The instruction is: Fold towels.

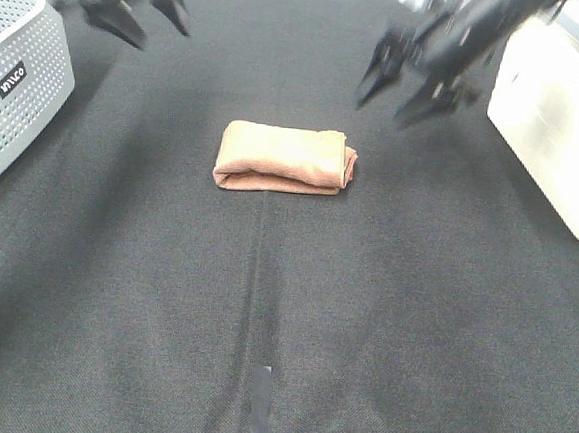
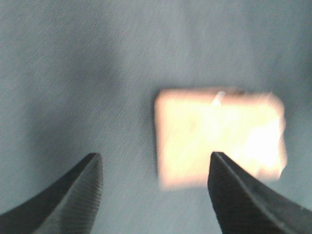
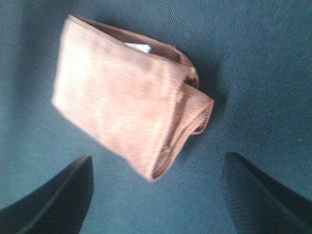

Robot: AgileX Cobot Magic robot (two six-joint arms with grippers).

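Both hands, left hand [image 1: 149, 23] and right hand [image 1: 394, 94], hang empty, jaws apart, above the bench [image 1: 262, 305]; folded towel [image 1: 284, 158] centred, bare cloth all round its edges

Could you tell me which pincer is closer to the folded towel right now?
Right. The right pincer hangs open just beyond the towel's far right corner; the left pincer is open farther off, past its far left.

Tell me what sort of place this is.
Probably a robot lab's laundry-folding test bench, not a home: a table covered in black cloth, one folded towel lying at its middle, a grey perforated basket and a white bin at the sides.
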